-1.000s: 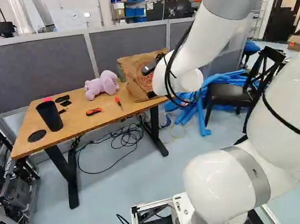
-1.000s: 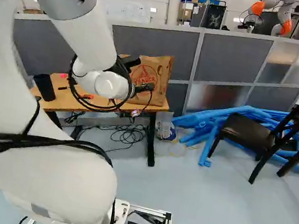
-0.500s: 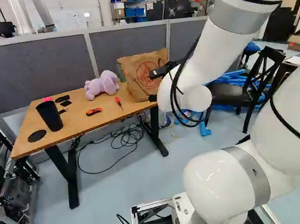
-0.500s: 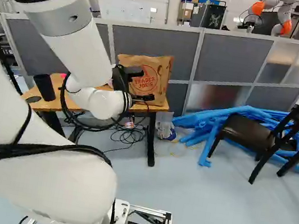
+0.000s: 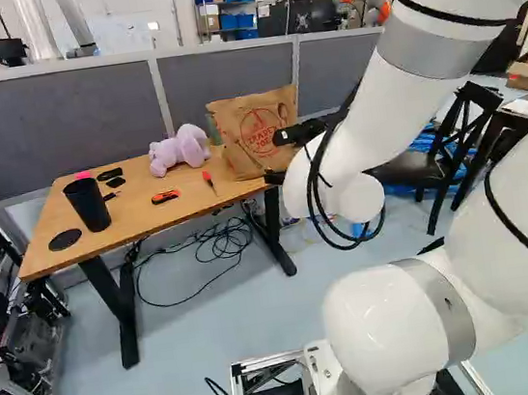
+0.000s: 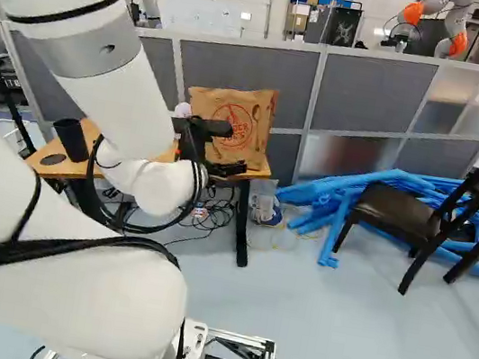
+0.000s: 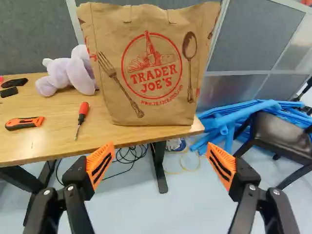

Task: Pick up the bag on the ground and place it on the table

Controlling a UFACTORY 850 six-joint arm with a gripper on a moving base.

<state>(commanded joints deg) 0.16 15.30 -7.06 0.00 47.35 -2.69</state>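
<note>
Although its back and whatever it may contain are hidden, the brown shopping bag [image 7: 156, 109] can be seen standing upright on the wooden table [image 7: 44, 141], close to the near right corner, and it blocks the wrist view's sight of the far right one. The gripper [image 6: 237, 149] has its two fingers spread wide, the bag ahead of them and not gripped. Left of the bag, toward the far edge, sits a purple plush toy [image 7: 66, 74]; the arm masks all but a sliver of it in the right base view. A greenish item [image 5: 213, 126] beside the bag is too covered to name. Nearer the front edge lie a screwdriver [image 7: 83, 111] and a utility knife [image 7: 25, 123], while a black tumbler [image 5: 88, 203] and a black disc [image 5: 65, 239] occupy the left end, beyond the wrist view. That view also cuts off part of the chair [image 7: 273, 131] beside some blue tubes [image 7: 234, 119].
</note>
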